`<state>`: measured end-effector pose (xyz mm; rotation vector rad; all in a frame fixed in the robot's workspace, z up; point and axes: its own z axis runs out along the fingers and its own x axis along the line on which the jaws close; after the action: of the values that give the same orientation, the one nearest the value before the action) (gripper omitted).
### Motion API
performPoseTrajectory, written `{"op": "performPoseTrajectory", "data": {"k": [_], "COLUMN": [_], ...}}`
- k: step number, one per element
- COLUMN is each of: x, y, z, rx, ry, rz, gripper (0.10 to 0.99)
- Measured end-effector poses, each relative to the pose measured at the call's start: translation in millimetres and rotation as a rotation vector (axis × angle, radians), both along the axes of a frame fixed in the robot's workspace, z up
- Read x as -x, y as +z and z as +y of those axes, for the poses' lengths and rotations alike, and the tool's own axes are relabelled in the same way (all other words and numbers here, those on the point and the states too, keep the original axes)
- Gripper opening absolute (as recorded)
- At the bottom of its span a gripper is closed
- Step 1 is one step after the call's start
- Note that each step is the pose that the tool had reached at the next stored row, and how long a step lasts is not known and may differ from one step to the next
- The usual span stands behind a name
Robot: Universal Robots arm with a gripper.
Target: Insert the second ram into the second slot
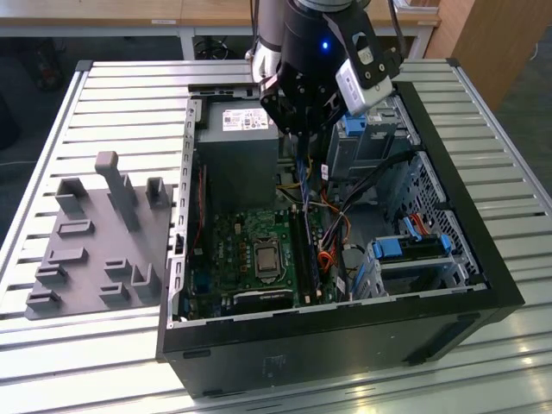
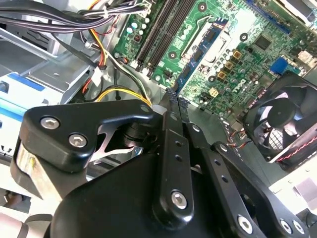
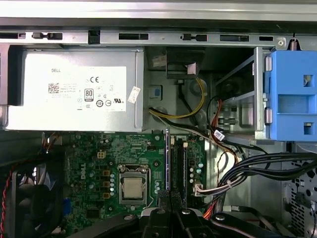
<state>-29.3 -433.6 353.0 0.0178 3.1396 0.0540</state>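
My gripper point(image 1: 300, 140) hangs over the open computer case, above the power supply end of the motherboard point(image 1: 250, 250). In both wrist views its fingertips point(image 2: 171, 95) are pressed together, and I see the second ram held between them. Two long dark memory slots point(image 3: 167, 158) run side by side on the green board, straight out from my gripper point(image 3: 170, 197). They also appear in the second wrist view point(image 2: 161, 29) and the exterior view point(image 1: 302, 250). The second ram is in my gripper. I cannot tell whether a stick sits in either slot.
A grey power supply point(image 3: 74, 89) fills one end of the case. A black fan point(image 2: 285, 119), blue drive holders point(image 3: 292, 94) and bundles of black cables point(image 3: 257, 168) crowd the board's edges. On the exterior view's left, a grey holder fixture point(image 1: 95, 250) lies on the slatted table.
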Motion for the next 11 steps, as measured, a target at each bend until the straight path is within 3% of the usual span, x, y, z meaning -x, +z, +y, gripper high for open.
{"op": "performPoseTrajectory", "data": {"k": [11], "x": [0.0], "y": [-3.1], "z": [0.0], "rx": [0.000], "ry": [0.000], "rz": [-0.0003], "gripper": [0.114]}}
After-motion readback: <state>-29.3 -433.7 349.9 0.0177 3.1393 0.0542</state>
